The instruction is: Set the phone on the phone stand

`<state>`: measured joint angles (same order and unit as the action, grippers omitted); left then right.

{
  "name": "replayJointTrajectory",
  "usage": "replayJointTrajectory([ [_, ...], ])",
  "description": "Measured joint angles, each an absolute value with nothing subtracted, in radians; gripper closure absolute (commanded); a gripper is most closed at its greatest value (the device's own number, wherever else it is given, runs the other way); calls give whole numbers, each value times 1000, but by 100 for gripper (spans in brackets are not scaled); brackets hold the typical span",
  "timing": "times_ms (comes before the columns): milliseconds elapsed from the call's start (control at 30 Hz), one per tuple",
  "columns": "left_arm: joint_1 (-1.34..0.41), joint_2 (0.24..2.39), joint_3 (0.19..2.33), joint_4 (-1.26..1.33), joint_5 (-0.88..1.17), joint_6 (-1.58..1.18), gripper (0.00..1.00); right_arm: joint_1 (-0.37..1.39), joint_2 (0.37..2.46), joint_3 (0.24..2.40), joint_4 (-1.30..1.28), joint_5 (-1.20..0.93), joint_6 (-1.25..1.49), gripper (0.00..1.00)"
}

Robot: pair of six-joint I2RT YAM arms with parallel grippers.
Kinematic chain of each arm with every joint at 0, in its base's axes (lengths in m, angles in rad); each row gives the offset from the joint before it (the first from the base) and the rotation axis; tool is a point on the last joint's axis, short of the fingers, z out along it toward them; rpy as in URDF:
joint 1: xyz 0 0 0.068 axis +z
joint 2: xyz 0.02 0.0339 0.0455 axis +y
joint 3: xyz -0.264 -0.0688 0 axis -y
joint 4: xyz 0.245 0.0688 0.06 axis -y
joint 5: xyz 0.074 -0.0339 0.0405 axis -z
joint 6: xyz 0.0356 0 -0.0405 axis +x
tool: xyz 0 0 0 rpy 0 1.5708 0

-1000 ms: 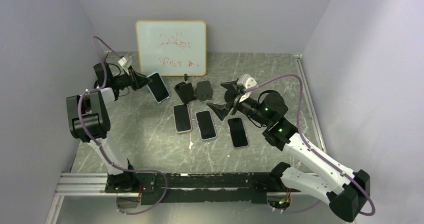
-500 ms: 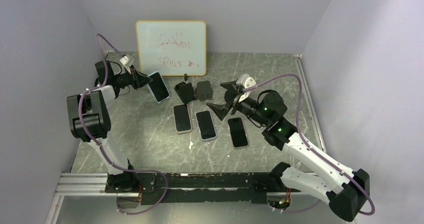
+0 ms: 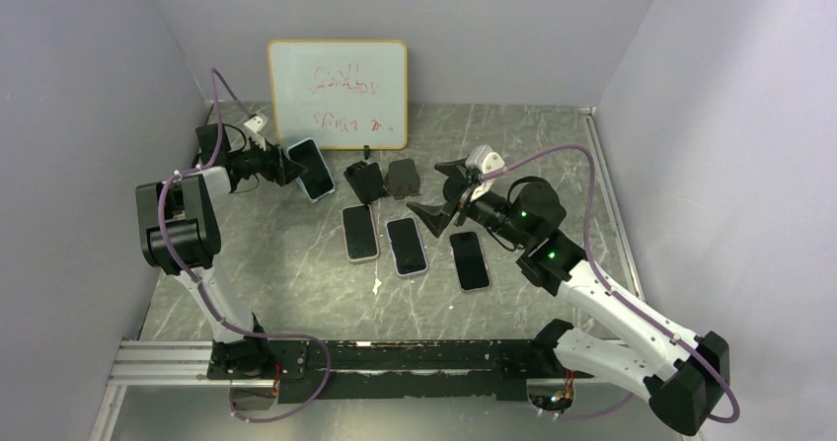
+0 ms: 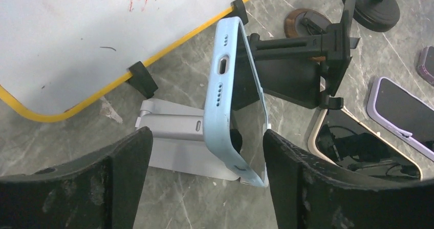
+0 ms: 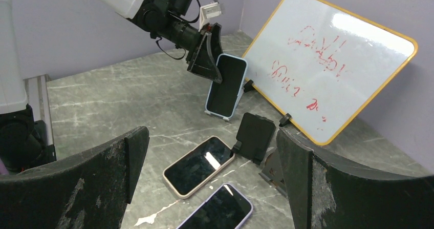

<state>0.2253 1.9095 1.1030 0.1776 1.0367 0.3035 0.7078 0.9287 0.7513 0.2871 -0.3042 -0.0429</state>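
Blue-cased phone point(image 4: 219, 101) leaning on silver phone stand point(image 4: 169, 129), 10 o'clock on tabletop point(image 3: 296, 263). Left gripper point(image 4: 207, 132) spread wide, straddling phone; contact unclear. Right gripper point(image 3: 439, 192) spread, empty. Phone likely rigid, light, glass slick and fragile: grip case's long edges, mid-length.

Light-blue phone point(image 5: 225, 85) propped on a stand point(image 5: 215, 114)
It leans back near the yellow-framed whiteboard point(image 5: 332, 55), with the left gripper point(image 5: 211, 60) at its upper left edge. Two dark phones point(image 5: 199, 165) lie flat on the desk point(image 5: 102, 101) beside a black stand point(image 5: 255, 137). The right gripper point(image 5: 212, 142) is spread wide.
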Motion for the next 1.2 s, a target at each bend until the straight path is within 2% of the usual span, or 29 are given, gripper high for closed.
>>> replayJointTrajectory([
  [433,228,1843,1060,147,1034,303,4,708,963,751,298,-318,-38,0],
  [767,235,1565,925,107,986,281,4,749,1065,749,336,-339,33,0],
  [967,234,1367,832,127,775,162,4,926,1221,804,277,-154,42,0],
  [1200,216,1214,788,129,627,-127,3,971,1474,950,148,129,136,0],
])
